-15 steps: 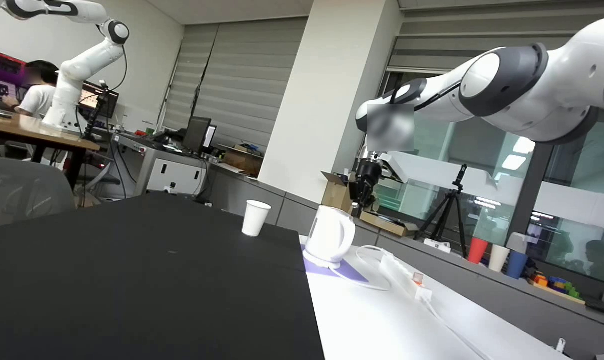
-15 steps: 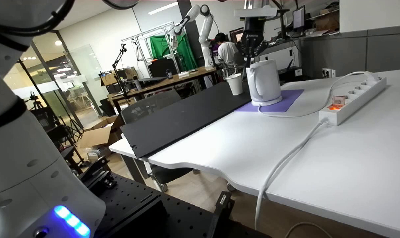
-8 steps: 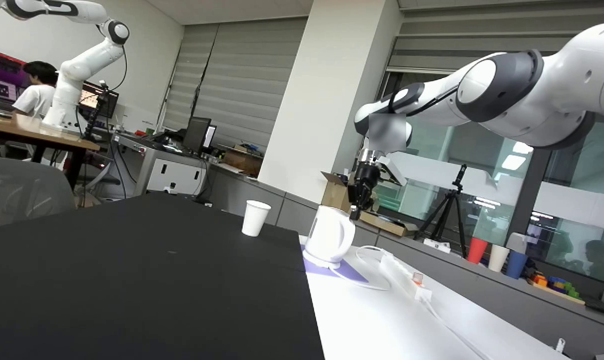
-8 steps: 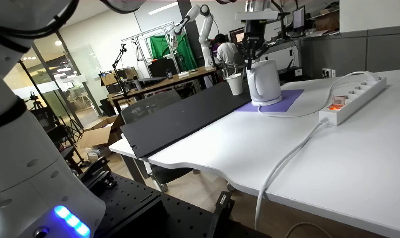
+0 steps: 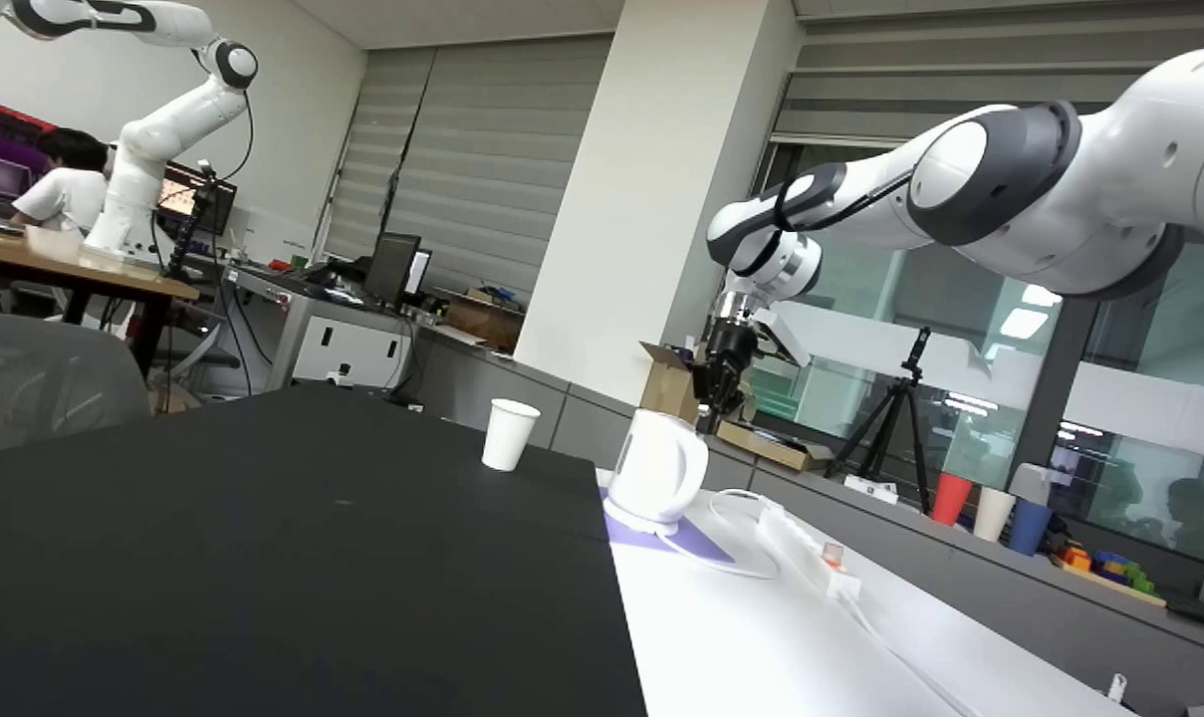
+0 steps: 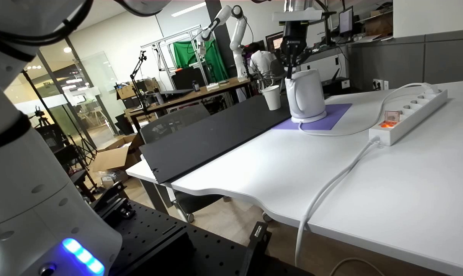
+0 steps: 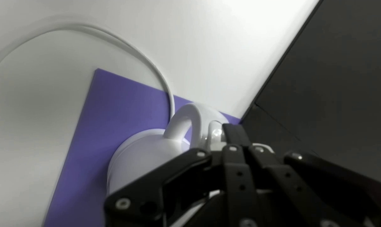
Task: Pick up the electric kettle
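Observation:
The white electric kettle (image 5: 649, 468) stands upright on its base on a purple mat, in both exterior views (image 6: 307, 94). Its loop handle (image 7: 190, 116) and rounded body (image 7: 146, 157) show in the wrist view, where my gripper hides part of the kettle. My black gripper (image 6: 290, 72) points down beside the top of the kettle, near the upper end of the handle. It also shows in an exterior view (image 5: 706, 418). In the wrist view, its fingertips (image 7: 236, 134) are together with nothing seen between them, and overlap the handle's top. I cannot tell whether they touch it.
A white paper cup (image 6: 272, 97) stands on the black board (image 6: 216, 138) near the kettle. A white power strip (image 6: 411, 115) and its cables lie on the white table (image 6: 254, 180). The kettle's cord (image 7: 140, 53) curves over the purple mat (image 7: 124, 104).
My arm has moved slightly sideways since a second ago, and the gripper has shifted a little beside the kettle's top. The fingers stay together. The kettle and the cup have not moved.

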